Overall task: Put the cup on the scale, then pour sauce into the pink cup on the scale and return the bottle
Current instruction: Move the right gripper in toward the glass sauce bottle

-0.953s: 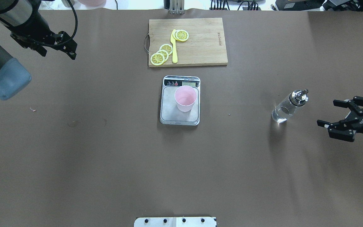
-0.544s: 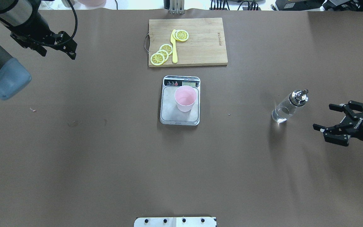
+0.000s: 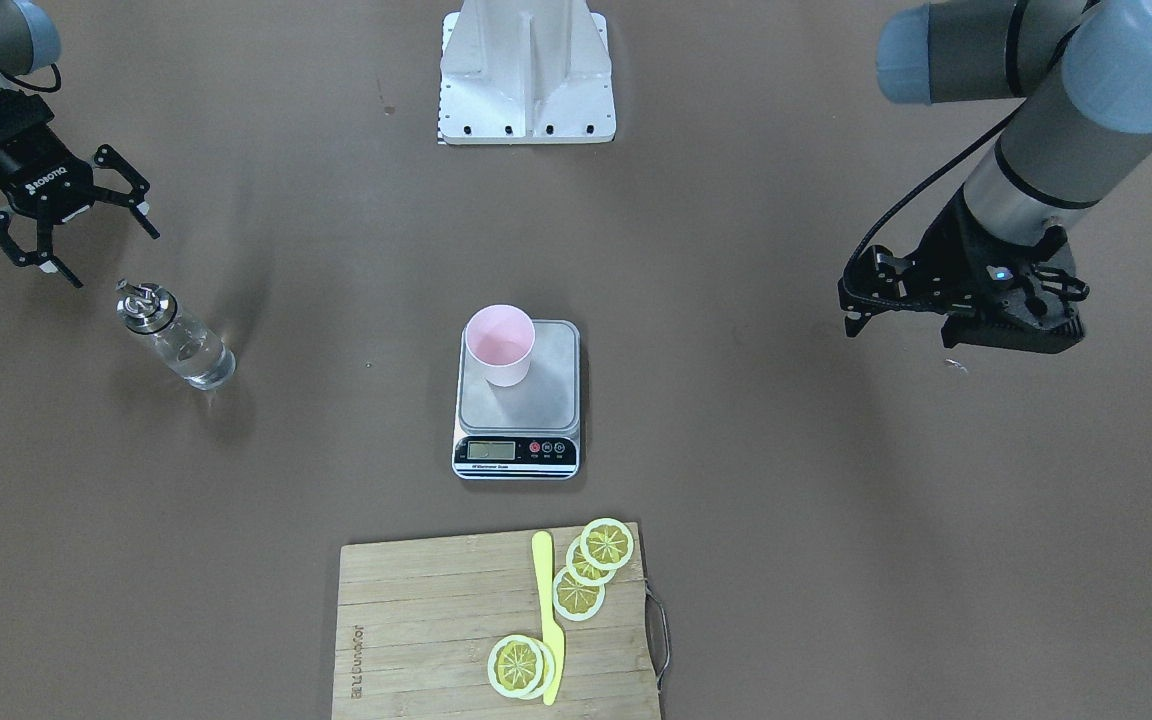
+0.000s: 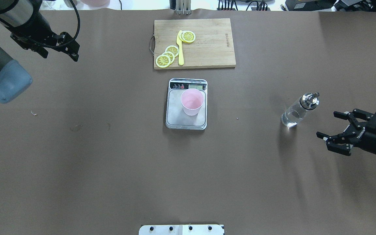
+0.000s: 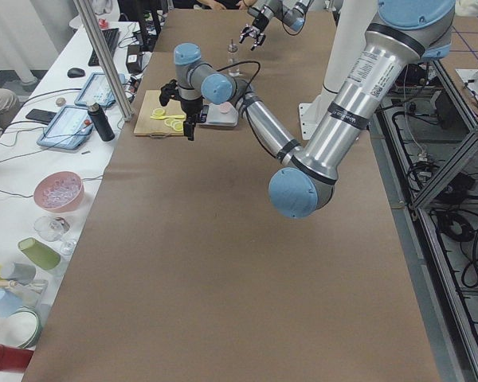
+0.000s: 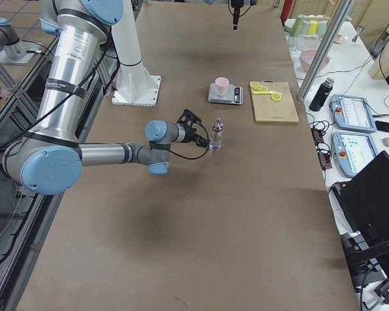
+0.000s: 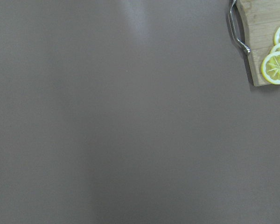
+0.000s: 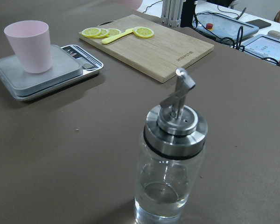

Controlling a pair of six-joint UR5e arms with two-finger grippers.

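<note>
Brown tabletop (image 4: 109,163) separates the upright bottle (image 4: 297,111) from the spread right pincer (image 4: 327,124).

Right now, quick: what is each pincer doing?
Left pincer: open, holding nothing.
Right pincer: open, empty, beside the bottle, not touching it.

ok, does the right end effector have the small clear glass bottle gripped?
No, the right end effector hangs open beside the small clear glass bottle with the metal pour spout, with a plain gap between them.
</note>
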